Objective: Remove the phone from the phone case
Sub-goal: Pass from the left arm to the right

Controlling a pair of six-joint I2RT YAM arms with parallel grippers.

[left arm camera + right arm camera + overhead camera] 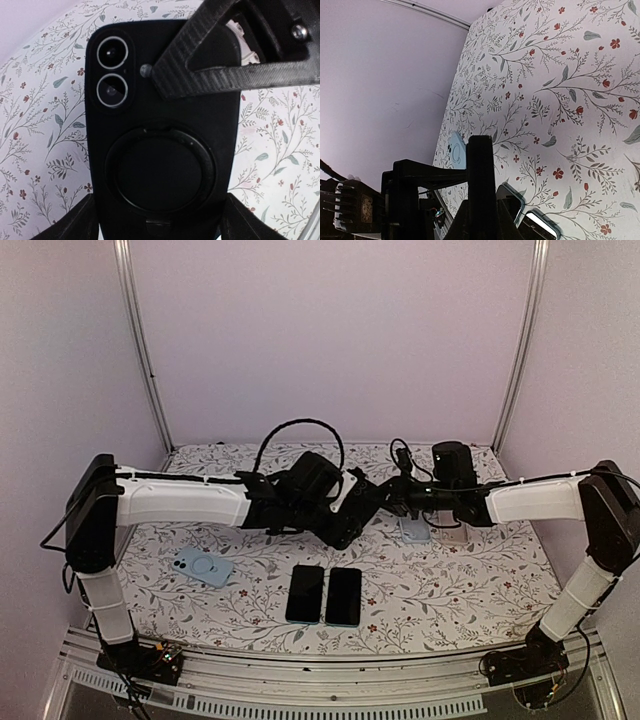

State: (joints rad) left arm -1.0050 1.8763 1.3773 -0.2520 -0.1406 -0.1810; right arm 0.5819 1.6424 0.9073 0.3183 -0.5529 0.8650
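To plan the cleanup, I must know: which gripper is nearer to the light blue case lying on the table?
Left. The left gripper hangs to the right of the light blue case; the right gripper is farther right, beyond it.

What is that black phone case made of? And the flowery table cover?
The black phone case is probably rubbery plastic: matte, no shine. The flowery table cover may be printed cloth or vinyl; its flat leaf pattern doesn't show which.

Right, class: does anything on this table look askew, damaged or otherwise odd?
Only the blue case, left of the two dark phones: it lies slanted while they sit straight, side by side. Nothing looks spilled or damaged.
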